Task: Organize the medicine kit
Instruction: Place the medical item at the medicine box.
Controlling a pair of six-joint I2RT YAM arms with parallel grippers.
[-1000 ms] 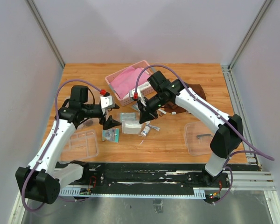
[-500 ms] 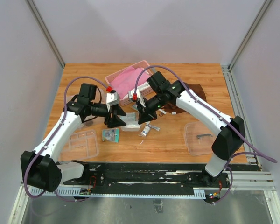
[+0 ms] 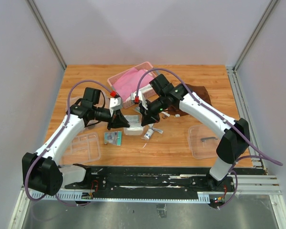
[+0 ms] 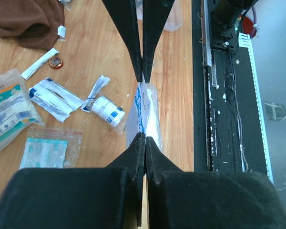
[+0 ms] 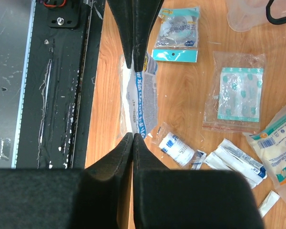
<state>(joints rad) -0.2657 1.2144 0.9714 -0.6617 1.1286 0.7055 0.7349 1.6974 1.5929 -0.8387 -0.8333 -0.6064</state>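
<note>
Both arms meet over the middle of the table (image 3: 181, 148). The left gripper (image 4: 145, 143) is pinched tight on one end of a blue-and-white packet (image 4: 145, 107), and the right gripper (image 5: 133, 138) is closed just as tightly on the other end, so the packet stretches between the two sets of tips. From above, the fingers hide most of it, and I cannot tell whether it is clear of the wood.

Small supplies lie scattered around it. A bandage roll (image 4: 108, 110) sits just beside the packet. Past the roll is a cluster of white sachets (image 4: 52, 93), then a gauze packet (image 4: 5, 112) and a clear bag of plasters (image 5: 238, 93). A teal-labelled pouch (image 3: 113, 138) lies near the left gripper, on the near side.

The kit itself is in pieces. The divided clear tray (image 3: 83, 148) sits at the near left, with the left forearm crossing above one edge of it. The clear lid (image 3: 204, 140) with its dark handle sits at the near right, beside the right arm's upright link and well apart from the tray.

Behind the grippers stands a pink basket (image 3: 131, 83) with pink cloth in it. A brown cloth (image 3: 198, 93) is partly covered by the right arm.
</note>
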